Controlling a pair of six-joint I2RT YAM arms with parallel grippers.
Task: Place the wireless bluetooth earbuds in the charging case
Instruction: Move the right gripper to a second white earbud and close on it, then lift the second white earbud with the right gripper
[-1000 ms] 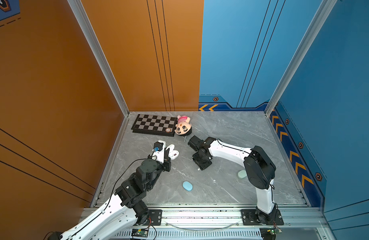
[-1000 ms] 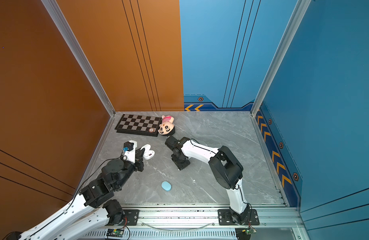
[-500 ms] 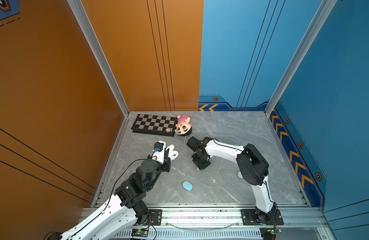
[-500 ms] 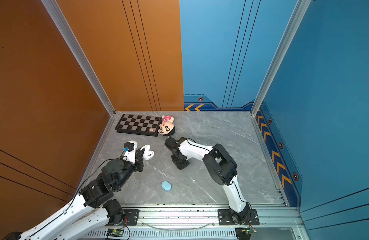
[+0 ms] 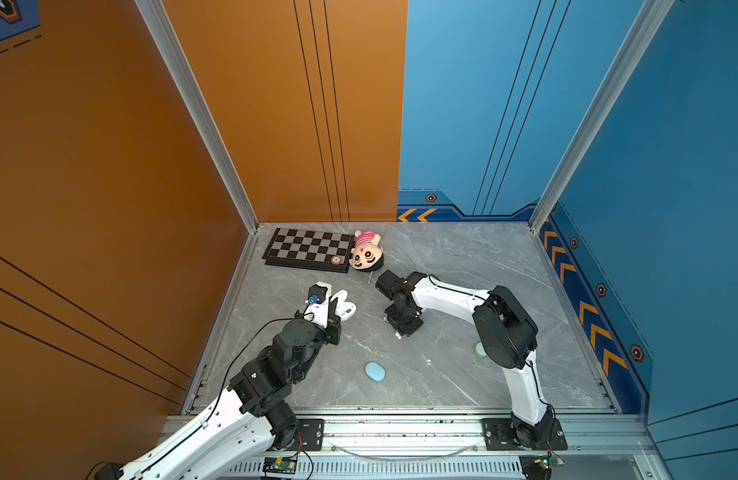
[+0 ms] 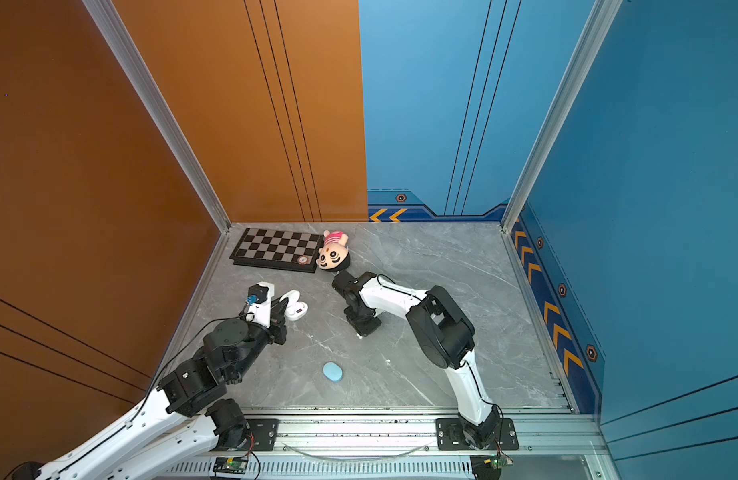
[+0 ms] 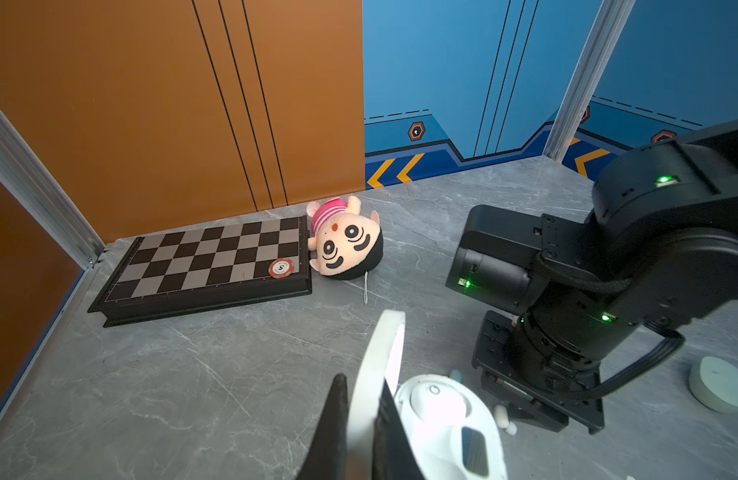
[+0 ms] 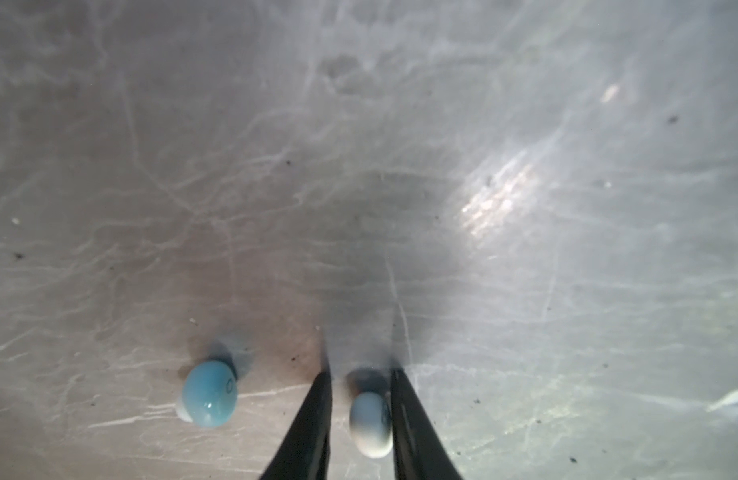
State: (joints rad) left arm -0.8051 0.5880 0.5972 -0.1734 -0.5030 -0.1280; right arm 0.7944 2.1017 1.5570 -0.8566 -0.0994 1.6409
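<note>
Two buds show in the right wrist view. White bud (image 8: 370,419) sits between the right gripper's (image 8: 359,370) fingers; blue bud (image 8: 209,392) lies outside them, near the far finger.

Change over the last second: right fingers have narrowed in round the white bud, arm came down and shifted a little sideways. One finger (image 8: 404,415) touches it now and there's a thin gap at the other, so it's not clamped yet. Bud is on the table (image 8: 400,166), tips down at the surface.

Left side unchanged. Left gripper (image 7: 361,386) is pinched shut on the raised lid (image 7: 384,345) of the white case (image 7: 438,411); the base lies open just past its fingertips. Can't tell if a socket is already filled.

Meaning: the pick looks nearly done, lift and carry to the white case come next, well apart from the right fingers. Risk: round, slick bud with one-sided contact could squirt out toward the blue bud.

Blue case (image 5: 375,371) and mint case (image 7: 718,384) lie clear of both finger pairs.
</note>
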